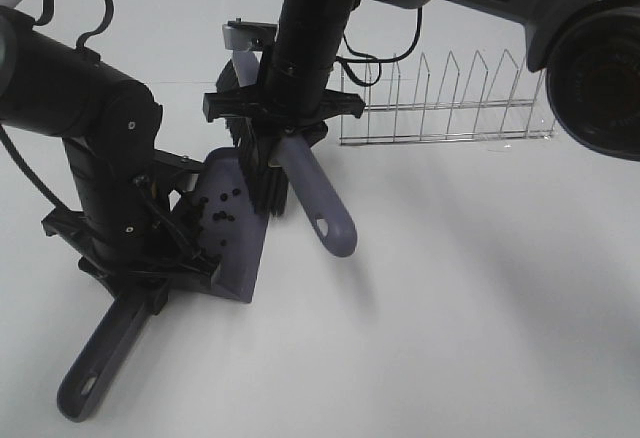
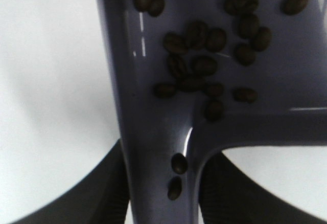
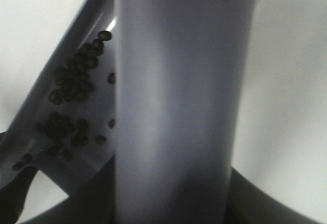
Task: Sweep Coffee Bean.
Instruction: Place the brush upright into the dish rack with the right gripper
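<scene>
The grey-purple dustpan (image 1: 238, 248) rests tilted on the white table, and my left gripper (image 1: 150, 263) is shut on its handle (image 1: 100, 358). Several coffee beans (image 1: 222, 208) lie inside the pan. In the left wrist view the beans (image 2: 204, 55) are bunched on the pan floor (image 2: 286, 70), with two on the handle between my left gripper's jaws (image 2: 161, 206). My right gripper (image 1: 285, 123) is shut on the brush handle (image 1: 320, 203), with the black bristles (image 1: 265, 183) at the pan's mouth. The right wrist view shows the handle (image 3: 173, 106) in my right gripper (image 3: 173, 206), and beans (image 3: 71, 96) in the pan (image 3: 94, 165).
A wire dish rack (image 1: 450, 108) stands at the back right of the white table (image 1: 480, 308).
</scene>
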Controlling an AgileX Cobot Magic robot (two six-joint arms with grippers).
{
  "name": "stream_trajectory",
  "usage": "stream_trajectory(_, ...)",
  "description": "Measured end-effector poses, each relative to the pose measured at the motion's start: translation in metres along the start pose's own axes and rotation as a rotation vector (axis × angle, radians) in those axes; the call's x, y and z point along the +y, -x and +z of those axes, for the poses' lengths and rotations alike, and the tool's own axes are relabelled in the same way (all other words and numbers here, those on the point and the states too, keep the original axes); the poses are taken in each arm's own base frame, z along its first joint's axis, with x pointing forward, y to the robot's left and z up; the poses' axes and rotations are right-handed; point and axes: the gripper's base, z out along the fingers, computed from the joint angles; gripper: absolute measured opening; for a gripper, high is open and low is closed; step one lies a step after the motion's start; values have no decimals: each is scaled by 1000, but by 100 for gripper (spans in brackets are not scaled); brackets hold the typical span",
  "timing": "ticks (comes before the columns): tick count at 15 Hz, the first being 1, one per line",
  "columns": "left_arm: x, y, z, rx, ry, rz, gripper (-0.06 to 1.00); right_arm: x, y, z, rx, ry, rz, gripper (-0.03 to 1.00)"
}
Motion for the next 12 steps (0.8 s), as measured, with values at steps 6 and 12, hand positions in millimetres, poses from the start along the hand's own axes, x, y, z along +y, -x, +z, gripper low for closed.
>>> stream_trajectory(6, 0, 0, 0, 2, 0, -2, 35, -18, 4, -76, -159, -72, -5, 30)
stream_trajectory(12, 0, 0, 0, 5, -2, -2, 35, -96, -51, -105, -48, -116, 126, 30)
